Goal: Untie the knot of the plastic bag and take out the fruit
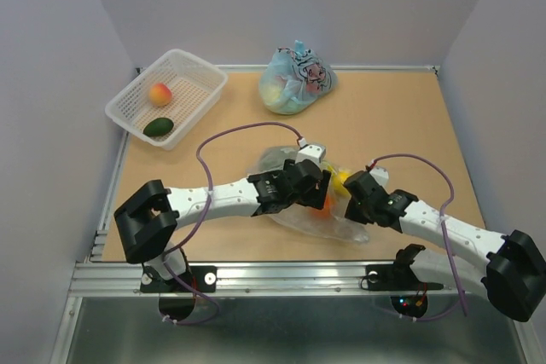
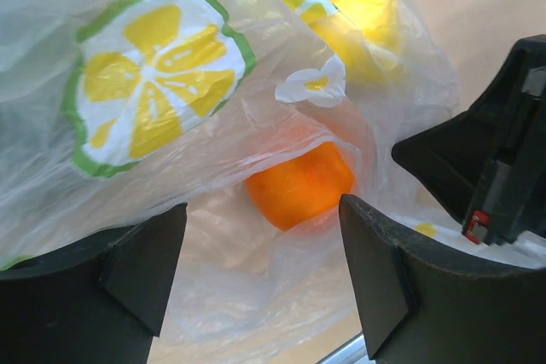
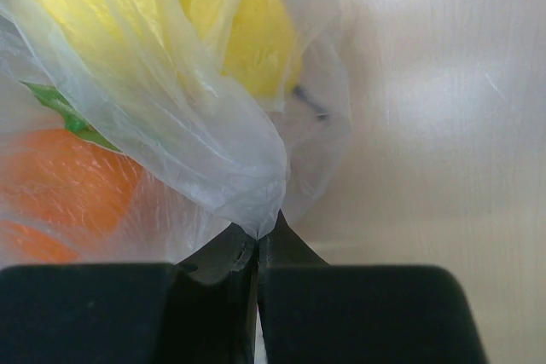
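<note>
- White basket [image 1: 198,83], upper left: peach [image 1: 159,94] and a green fruit [image 1: 159,127] already out.
- Centre: left fingers [image 2: 380,279] spread either side of the orange [image 2: 299,185] in the plastic bag [image 1: 341,229] on the bench [image 1: 409,125].
- Right fingers [image 3: 258,296] pressed together, pinching bag film; emptying is underway, and the next move likely means closing on the orange.

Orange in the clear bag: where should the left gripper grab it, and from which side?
Grip the orange across its round middle, straight in under the lifted edge of the bag: it seems uncovered there, facing the open left gripper.
</note>
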Robot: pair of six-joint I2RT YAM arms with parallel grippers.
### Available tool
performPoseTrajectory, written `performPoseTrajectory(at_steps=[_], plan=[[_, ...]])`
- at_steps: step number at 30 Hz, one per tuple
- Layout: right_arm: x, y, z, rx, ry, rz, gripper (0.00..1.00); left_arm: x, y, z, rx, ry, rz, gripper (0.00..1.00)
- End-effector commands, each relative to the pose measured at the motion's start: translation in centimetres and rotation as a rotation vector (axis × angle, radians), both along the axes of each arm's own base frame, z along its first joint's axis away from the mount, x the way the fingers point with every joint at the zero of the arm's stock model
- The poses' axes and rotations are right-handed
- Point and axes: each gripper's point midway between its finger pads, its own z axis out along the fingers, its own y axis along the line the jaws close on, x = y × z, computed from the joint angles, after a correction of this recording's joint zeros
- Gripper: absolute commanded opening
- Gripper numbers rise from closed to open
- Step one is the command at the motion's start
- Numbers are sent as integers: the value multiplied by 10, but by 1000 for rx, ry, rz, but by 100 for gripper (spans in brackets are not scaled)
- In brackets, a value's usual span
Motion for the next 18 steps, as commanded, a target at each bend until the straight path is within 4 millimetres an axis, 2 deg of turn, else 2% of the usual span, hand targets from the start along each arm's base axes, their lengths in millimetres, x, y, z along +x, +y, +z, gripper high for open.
performPoseTrajectory(at_steps=[1,8,15,18], plan=[[4,2,-2,26,-22,-25,1,5,-17,3,2,-6,-28,82],[6,6,-1,40,-33,-3,1,13,-30,-27,61,31,-16,87],[8,11,-3,36,-24,29,1,5,-47,-55,77,109,-60,91],[8,12,-4,35,-25,35,1,2,-45,-65,98,136,-65,92]])
